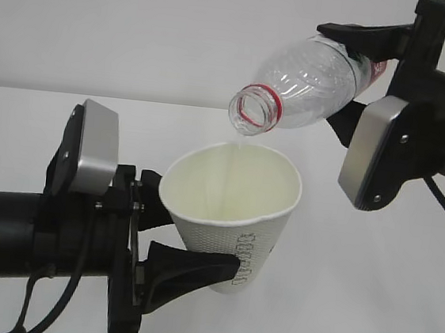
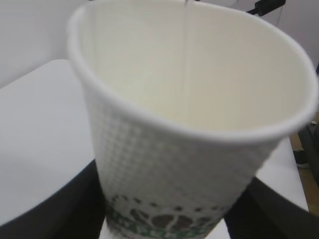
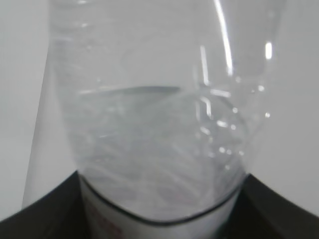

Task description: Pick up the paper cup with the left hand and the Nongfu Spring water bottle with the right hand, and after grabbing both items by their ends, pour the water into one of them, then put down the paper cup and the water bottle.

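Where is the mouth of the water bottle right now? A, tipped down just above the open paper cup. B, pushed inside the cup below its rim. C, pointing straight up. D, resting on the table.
A: the water bottle is tilted, its red-ringed mouth just above the paper cup, with a thin stream of water falling in.

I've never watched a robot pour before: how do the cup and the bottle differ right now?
The paper cup is opaque white and held roughly upright, mouth up; the water bottle is clear plastic, tipped with its red-ringed mouth down over the cup. The cup receives a thin stream; the bottle gives it. Each is clamped in a black gripper, off the table.
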You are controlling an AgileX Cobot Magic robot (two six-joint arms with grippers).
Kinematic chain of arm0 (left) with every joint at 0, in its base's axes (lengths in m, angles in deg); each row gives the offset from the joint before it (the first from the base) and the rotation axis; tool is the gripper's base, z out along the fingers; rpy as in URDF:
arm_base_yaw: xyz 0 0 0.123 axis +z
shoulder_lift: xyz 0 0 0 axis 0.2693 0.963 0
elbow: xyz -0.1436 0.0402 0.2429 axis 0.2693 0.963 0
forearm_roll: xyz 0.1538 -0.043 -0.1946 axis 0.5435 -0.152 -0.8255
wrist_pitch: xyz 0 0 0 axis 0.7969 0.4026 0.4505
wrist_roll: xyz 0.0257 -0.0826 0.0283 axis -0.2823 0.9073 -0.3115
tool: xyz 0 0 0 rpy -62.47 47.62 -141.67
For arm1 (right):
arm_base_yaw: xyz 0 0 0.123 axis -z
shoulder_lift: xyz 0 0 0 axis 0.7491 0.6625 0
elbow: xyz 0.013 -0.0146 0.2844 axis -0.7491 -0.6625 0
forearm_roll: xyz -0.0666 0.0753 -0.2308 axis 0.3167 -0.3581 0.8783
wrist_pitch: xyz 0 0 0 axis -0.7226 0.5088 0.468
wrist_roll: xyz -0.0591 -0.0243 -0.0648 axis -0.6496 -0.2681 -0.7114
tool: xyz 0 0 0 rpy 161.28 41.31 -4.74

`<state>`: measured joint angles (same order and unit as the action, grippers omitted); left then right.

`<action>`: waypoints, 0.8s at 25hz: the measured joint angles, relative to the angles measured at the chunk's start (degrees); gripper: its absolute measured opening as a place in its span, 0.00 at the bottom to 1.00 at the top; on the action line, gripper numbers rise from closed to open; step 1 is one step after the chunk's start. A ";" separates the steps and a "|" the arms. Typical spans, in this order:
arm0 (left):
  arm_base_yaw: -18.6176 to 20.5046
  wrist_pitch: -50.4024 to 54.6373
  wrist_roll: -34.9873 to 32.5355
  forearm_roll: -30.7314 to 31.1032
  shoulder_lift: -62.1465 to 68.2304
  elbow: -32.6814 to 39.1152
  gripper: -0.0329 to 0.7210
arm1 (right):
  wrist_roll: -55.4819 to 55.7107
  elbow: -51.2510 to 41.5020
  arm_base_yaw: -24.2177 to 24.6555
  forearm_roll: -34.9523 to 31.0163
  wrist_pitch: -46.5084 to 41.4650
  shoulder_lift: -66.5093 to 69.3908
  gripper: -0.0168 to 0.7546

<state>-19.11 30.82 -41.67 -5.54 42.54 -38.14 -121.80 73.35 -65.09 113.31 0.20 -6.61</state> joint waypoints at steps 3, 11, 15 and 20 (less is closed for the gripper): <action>0.00 0.00 0.00 0.00 0.00 0.00 0.69 | 0.00 0.00 0.00 0.00 0.00 0.00 0.65; 0.00 0.00 0.13 0.00 0.00 0.00 0.69 | -0.09 0.00 0.00 0.00 0.00 0.00 0.65; 0.00 0.00 0.13 0.00 0.00 0.00 0.69 | -0.26 0.00 0.00 0.00 0.00 0.00 0.65; 0.00 0.00 0.13 0.00 0.00 0.00 0.69 | -0.68 0.00 0.00 0.00 0.00 0.00 0.65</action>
<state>-19.11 30.82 -41.55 -5.54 42.54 -38.14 -122.48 73.35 -65.09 113.31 0.20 -6.61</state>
